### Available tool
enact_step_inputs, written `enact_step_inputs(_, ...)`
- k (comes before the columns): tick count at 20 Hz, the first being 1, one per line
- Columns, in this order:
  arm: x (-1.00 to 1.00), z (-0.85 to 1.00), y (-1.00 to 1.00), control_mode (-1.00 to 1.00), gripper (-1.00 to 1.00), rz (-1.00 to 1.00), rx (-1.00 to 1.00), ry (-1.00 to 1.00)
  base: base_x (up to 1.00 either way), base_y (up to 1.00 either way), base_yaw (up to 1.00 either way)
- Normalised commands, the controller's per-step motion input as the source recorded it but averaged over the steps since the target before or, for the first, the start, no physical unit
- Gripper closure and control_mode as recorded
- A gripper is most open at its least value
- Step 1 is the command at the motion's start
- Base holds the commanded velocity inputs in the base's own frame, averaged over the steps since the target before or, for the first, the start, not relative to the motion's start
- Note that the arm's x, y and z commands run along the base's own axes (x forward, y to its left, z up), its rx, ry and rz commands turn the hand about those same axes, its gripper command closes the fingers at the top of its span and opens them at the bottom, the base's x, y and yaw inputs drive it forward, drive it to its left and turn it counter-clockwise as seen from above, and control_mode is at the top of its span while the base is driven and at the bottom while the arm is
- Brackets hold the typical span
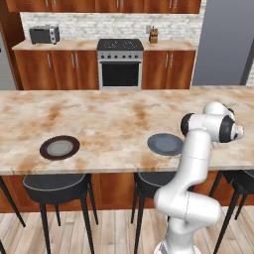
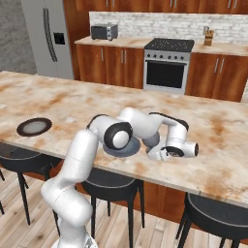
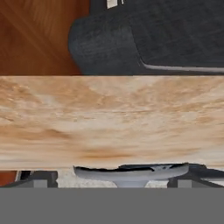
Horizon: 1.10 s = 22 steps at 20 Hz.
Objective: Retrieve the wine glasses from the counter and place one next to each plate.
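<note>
On the island top, just right of the near plate (image 2: 127, 147), a wine glass foot (image 3: 131, 172) is seen betw. the spread fingers (image 3: 43, 178) of the gripper (image 3: 112, 181), w/ the 2nd plate (image 1: 59, 147) set well apart leftward.

- Table (image 1: 114, 119): polished beige stone with rust-orange veining, smooth, faintly glossy.
- Plate at 9 o'clock (image 1: 59, 148): matt grey centre, darker brownish rim.
- Plate at 3 o'clock (image 1: 164, 144): smooth dark grey, slight sheen.
- Stools (image 1: 53, 186): dark matt cushioned seats on thin black metal legs.
- Cabinets at 12 o'clock (image 1: 54, 67): reddish-brown wood, satin finish, metal handles.
- Oven (image 1: 119, 62): brushed grey metal with dark glass door.
- Floor (image 1: 114, 233): light wood planks.
- Stemmed glass foot (image 3: 131, 173): grey, translucent, smooth.
</note>
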Motion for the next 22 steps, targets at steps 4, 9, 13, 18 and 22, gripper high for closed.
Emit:
enact_step_inputs(4, -0.19, -0.01, 0.0, -1.0, -1.0, -0.04, 0.0, 0.03, 0.0, 0.0, 0.0)
enact_step_inputs(9, 0.05, -0.05, 0.05, -1.0, -1.0, -0.01, -0.01, 0.04, 0.0, 0.0, 0.0)
enact_step_inputs(13, 0.25, -0.06, 0.01, -1.0, -1.0, 0.0, -0.05, 0.01, 0.0, 0.0, 0.0)
enact_step_inputs(18, -0.33, 0.04, -0.03, -1.0, -1.0, 0.0, -0.05, -0.01, 0.0, 0.0, 0.0)
enact_step_inputs(22, 0.0, 0.08, -0.26, -1.0, -1.0, -0.04, 0.0, 0.0, 0.0, 0.0, 0.0)
